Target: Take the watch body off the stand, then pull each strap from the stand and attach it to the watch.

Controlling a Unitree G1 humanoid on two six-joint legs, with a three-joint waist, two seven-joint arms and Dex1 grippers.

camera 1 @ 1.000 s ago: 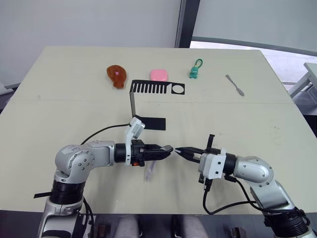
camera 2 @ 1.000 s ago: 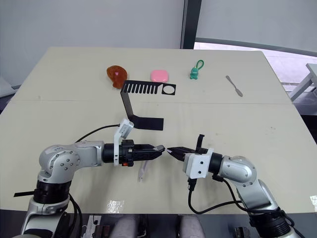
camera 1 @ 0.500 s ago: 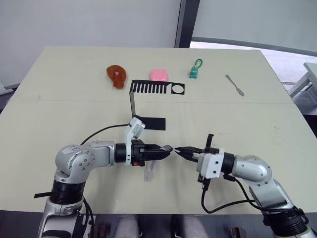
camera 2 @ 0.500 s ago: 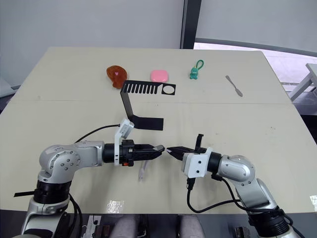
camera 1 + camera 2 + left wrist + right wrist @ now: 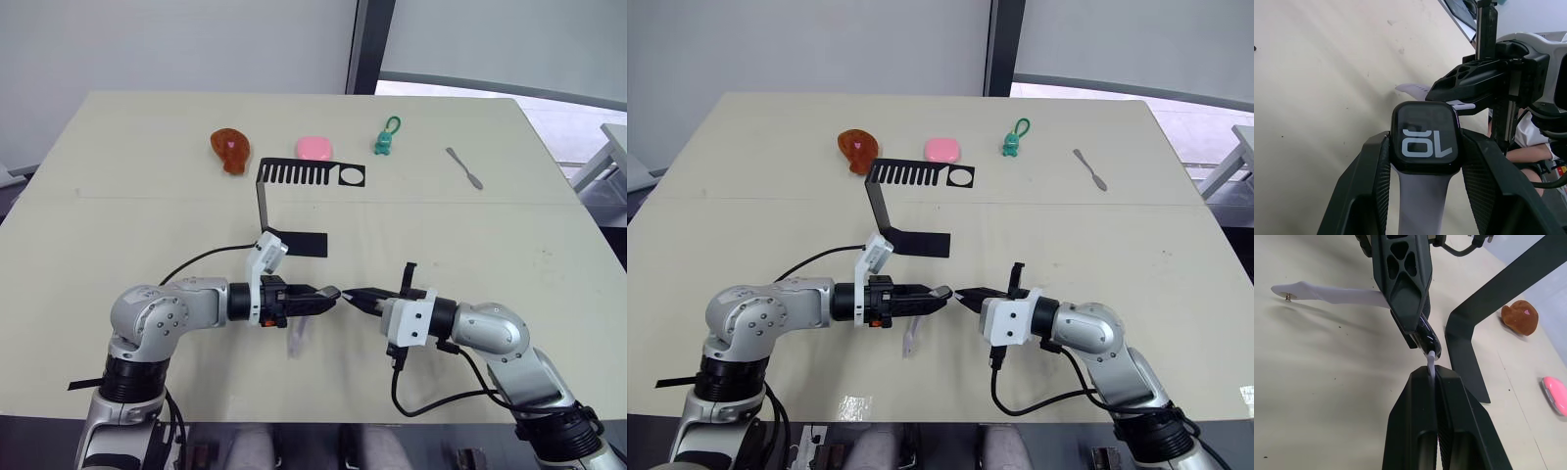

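Left pincer point(image 5: 1422, 161) clamping watch body point(image 5: 1424, 137), one strap point(image 5: 1332, 295) hanging from it. Right pincer point(image 5: 1433, 374) pinching second strap point(image 5: 1430, 359), meeting watch body edge, above table point(image 5: 470, 235). Stand point(image 5: 294, 206) sitting beyond both pincers.

My right end effector point(image 5: 355, 293) has crept leftward, bringing its strap point(image 5: 1430, 363) end right up against the watch body point(image 5: 1424, 136).

My left tool point(image 5: 1422, 161) clamps the watch body point(image 5: 1424, 138), its dark screen lit with pale digits; one lavender-white strap point(image 5: 1420, 196) already hangs from it. My right tool point(image 5: 1432, 377) pinches the second strap point(image 5: 1430, 358), its tip against the body's free edge. The black stand point(image 5: 284, 201) sits beyond both tools, its slots empty.
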